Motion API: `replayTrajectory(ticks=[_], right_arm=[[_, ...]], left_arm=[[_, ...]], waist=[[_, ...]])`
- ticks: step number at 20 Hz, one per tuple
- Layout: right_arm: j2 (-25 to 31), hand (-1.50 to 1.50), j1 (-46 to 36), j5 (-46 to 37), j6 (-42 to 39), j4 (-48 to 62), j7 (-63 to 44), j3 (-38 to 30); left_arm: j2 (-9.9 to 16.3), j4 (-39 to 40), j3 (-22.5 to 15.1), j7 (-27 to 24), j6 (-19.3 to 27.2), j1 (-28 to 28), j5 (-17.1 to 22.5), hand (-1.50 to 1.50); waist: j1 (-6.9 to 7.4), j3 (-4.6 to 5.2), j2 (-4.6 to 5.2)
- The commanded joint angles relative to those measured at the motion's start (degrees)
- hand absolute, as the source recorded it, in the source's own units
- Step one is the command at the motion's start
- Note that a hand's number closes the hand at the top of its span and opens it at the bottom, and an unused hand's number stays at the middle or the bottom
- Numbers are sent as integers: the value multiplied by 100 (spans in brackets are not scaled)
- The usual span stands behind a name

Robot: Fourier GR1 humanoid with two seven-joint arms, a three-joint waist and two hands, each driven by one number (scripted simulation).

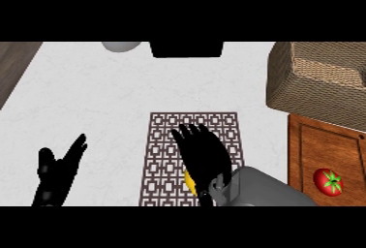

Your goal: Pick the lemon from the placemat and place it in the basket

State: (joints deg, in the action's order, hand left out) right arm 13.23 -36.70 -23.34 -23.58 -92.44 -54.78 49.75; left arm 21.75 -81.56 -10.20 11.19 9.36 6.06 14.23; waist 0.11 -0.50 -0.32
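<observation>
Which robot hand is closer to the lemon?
Right. The right robot hand lies over the lemon on the placemat; the left robot hand rests apart, off the placemat's left side.

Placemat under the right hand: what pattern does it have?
Dark brown geometric lattice on the placemat, clearest in the head view.
</observation>
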Motion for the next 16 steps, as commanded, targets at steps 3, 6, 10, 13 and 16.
replayTrajectory(ticks=[3,6,10,13,16], right_arm=[[-269,-150,303,-499,-34,379,136,-92],[-362,-150,499,-723,-104,292,-1,84],[-758,-150,306,-879,-242,1160,90,30],[-342,-150,822,-1046,-242,775,180,79],[-850,-150,751,-1239,-421,894,-127,56]], left_arm=[[-315,428,-53,214,13,-202,-140,0],[-350,262,-142,-381,-119,530,-233,0],[-516,317,-148,99,56,33,-313,0],[-213,-42,86,219,-233,313,-115,0],[-249,450,279,185,-360,-147,-129,0]], waist=[[-10,51,35],[16,52,25],[15,52,42],[6,50,26],[-14,52,31]])
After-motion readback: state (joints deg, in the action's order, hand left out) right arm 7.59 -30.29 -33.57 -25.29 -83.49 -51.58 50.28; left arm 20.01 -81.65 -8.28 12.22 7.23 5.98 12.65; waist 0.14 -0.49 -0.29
